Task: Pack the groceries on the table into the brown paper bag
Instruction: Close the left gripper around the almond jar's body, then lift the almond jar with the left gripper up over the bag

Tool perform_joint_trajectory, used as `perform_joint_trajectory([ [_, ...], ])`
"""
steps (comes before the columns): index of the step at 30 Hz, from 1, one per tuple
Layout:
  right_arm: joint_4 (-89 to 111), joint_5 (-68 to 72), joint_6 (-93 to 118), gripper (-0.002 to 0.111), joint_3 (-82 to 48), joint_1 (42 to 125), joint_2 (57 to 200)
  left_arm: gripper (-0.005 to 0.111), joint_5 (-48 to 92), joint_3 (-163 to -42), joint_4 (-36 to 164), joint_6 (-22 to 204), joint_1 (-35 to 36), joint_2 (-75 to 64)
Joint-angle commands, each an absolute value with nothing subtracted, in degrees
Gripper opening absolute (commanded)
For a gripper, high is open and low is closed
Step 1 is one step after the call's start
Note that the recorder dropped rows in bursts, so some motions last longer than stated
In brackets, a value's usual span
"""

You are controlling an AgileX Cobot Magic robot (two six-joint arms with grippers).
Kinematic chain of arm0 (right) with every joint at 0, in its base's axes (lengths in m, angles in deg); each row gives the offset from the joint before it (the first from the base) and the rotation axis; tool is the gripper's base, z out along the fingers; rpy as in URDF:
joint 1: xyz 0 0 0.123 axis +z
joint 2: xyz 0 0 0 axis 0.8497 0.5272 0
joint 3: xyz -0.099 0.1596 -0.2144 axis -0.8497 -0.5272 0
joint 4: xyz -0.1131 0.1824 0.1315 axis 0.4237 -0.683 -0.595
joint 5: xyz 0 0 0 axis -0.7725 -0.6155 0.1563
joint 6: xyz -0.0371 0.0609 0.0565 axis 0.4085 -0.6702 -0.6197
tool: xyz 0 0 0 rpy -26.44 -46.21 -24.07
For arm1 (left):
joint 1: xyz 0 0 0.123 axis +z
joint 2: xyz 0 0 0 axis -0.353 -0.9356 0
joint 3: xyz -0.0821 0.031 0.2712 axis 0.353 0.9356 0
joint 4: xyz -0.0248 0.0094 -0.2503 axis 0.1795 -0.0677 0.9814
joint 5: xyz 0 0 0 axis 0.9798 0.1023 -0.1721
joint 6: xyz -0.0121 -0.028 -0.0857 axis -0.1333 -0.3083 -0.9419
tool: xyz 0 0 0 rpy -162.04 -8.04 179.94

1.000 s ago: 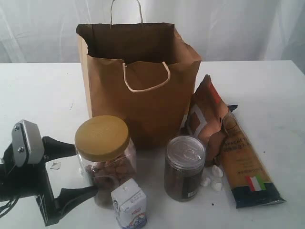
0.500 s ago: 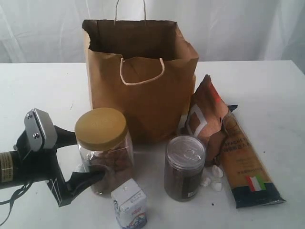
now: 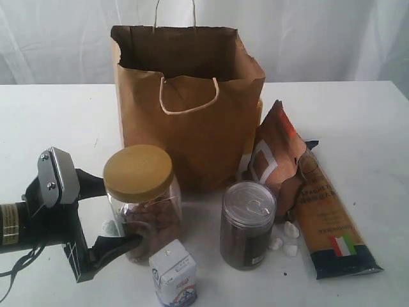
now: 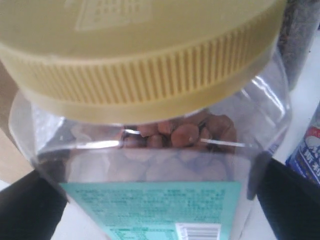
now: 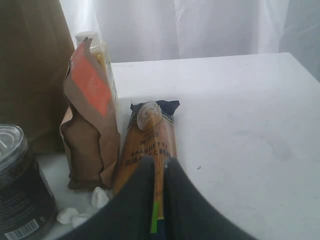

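- The jar (image 3: 142,204) stands upright on the table (image 3: 57,115), in front of the paper bag (image 3: 185,121).
- Its clear body looks stiff, smooth and likely slippery, and fairly light. The grip belongs on the body below the overhanging yellow lid (image 3: 138,171).
- The left claw (image 3: 121,214) is spread wide, one finger on each side of the body.
- The right claw (image 5: 159,167) is closed and empty, held up short of the pasta packet (image 5: 145,145).
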State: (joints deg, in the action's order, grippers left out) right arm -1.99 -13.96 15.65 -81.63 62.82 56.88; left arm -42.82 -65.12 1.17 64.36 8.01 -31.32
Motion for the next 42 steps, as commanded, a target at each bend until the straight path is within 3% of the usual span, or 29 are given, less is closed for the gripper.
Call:
perform_joint_trajectory([
  [1,-2.09,-13.47,15.64,0.007,-81.92,62.46,56.58,0.090,-42.17,-65.26,0.91,64.36,7.80,-31.19],
  [4,-2.09,-13.47,15.64,0.007,-81.92,62.46,56.58,0.080,-39.84,-65.26,3.58,64.36,7.32,-31.19],
  [13,-2.09,-13.47,15.64,0.007,-81.92,62.46,56.58,0.078,-39.30,-65.29,5.97,64.13,6.54,-31.19],
  [15,-2.09,-13.47,15.64,0.007,-81.92,62.46,56.58,0.065,-39.30,-65.29,5.97,64.13,6.54,-31.19],
  [21,-2.09,-13.47,15.64,0.007,-81.92,62.46,56.58,0.001,-40.01,-65.29,5.57,64.13,6.54,-31.19],
  [29,-2.09,-13.47,15.64,0.007,-81.92,62.46,56.58,0.000,-47.99,-65.29,4.13,64.34,6.65,-30.99],
  [42,-2.09,-13.47,15.64,0.007,-81.92,62.46,56.58,0.000,-48.01,-65.17,2.78,62.82,6.65,-30.99],
])
